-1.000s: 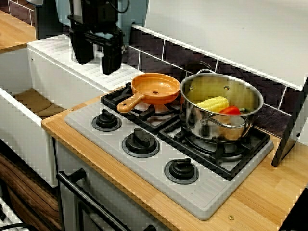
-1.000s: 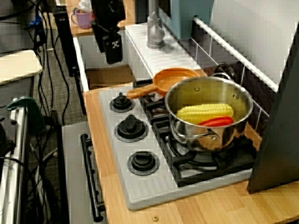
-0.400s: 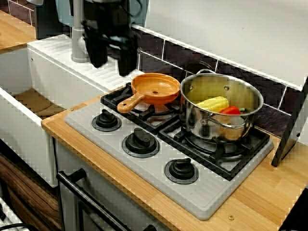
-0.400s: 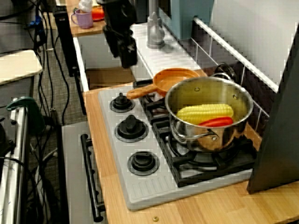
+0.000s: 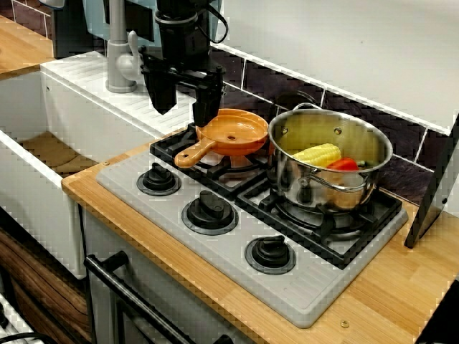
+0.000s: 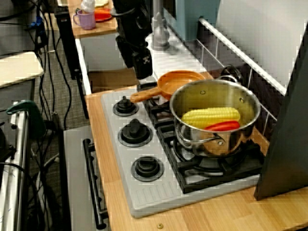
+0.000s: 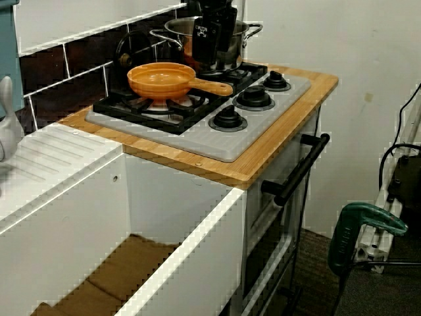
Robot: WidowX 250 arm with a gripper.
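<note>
My black gripper (image 5: 183, 104) hangs open and empty just above the left rim of an orange pan (image 5: 233, 131), where its handle (image 5: 190, 154) begins. The pan sits on the back left burner. In the view from the stove's end the gripper (image 6: 136, 67) is above the pan (image 6: 180, 81) on its handle side. From the sink side the gripper (image 7: 214, 56) stands above the pan's handle. A steel pot (image 5: 315, 188) on the right burner holds a corn cob (image 5: 317, 153) and a red pepper (image 5: 343, 164).
Three black knobs (image 5: 209, 210) line the grey stove front. A grey faucet (image 5: 118, 61) and ribbed white drainboard (image 5: 93, 86) lie left of the stove, beside a deep sink (image 7: 164, 263). A dark panel (image 5: 437, 193) leans at the right. A tiled wall runs behind.
The gripper has travelled right from over the drainboard to the pan's left rim and come lower. It stays open. Pan and pot have not moved.
</note>
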